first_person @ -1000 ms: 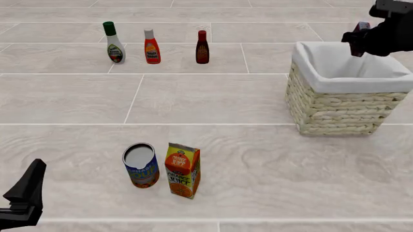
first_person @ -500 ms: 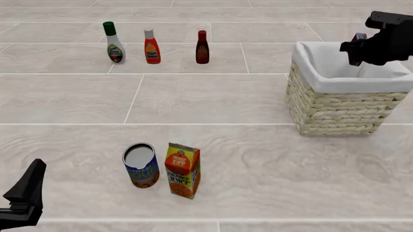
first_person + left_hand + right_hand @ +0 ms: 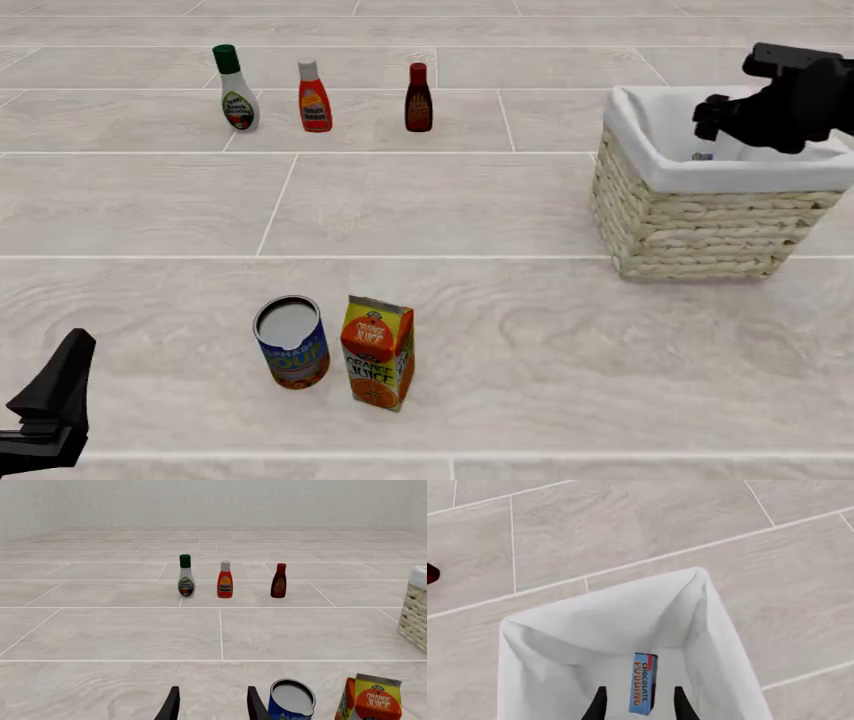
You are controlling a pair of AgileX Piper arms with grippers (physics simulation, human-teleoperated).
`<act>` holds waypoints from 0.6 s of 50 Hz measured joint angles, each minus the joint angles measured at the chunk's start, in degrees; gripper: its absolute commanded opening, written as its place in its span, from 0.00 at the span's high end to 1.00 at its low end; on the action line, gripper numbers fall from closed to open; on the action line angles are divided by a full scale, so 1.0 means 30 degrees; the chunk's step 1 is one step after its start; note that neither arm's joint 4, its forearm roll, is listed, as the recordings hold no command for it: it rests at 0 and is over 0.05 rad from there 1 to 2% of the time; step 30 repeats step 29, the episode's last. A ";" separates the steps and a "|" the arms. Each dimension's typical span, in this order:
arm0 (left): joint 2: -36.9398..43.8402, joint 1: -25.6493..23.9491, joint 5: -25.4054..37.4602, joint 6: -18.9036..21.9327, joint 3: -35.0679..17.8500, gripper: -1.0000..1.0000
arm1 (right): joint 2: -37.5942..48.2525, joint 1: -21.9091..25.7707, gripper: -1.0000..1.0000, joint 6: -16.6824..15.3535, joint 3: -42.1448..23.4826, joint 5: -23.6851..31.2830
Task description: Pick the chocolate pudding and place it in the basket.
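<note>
The chocolate pudding point(image 3: 644, 680), a small box with a blue top and red lettering, lies inside the basket point(image 3: 594, 625) on its white lining, free of the fingers. In the front view only a sliver of it point(image 3: 703, 155) shows below my right gripper point(image 3: 714, 125). My right gripper point(image 3: 639, 700) hangs open just over the basket point(image 3: 687, 225) at the right of the table, with its jaws wider than the box. My left gripper point(image 3: 47, 410) is open and empty at the front left; it also shows in the left wrist view point(image 3: 211, 705).
A blue can with a white top point(image 3: 292, 341) and an orange juice carton point(image 3: 378, 351) stand side by side at the front centre. Three bottles stand in a row at the back: white point(image 3: 236, 88), orange-red point(image 3: 314, 97) and dark red point(image 3: 418, 97).
My right gripper came down and left over the basket and let go of the pudding, which now lies inside. The left arm has not moved.
</note>
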 measured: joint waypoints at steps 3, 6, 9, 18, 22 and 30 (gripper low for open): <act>0.0000 0.0001 0.0000 -0.0001 0.0000 0.00 | 0.0044 0.0031 0.00 0.0074 -0.0057 0.0050; 0.0000 0.0001 0.0000 -0.0001 0.0000 0.00 | 0.0067 0.0051 0.00 0.0125 -0.0115 0.0098; 0.0000 0.0001 0.0000 -0.0001 0.0000 0.00 | 0.0075 0.0069 0.00 0.0169 -0.0178 0.0145; 0.0001 0.0000 0.0000 -0.0001 0.0000 0.00 | 0.0039 0.0093 0.00 0.0247 -0.0390 0.0277; 0.0001 0.0000 0.0000 -0.0001 0.0000 0.00 | -0.0006 0.0127 0.00 0.0269 -0.0525 0.0347; 0.0001 0.0001 0.0000 -0.0002 0.0000 0.00 | -0.0138 0.0236 0.00 0.0341 -0.0828 0.0499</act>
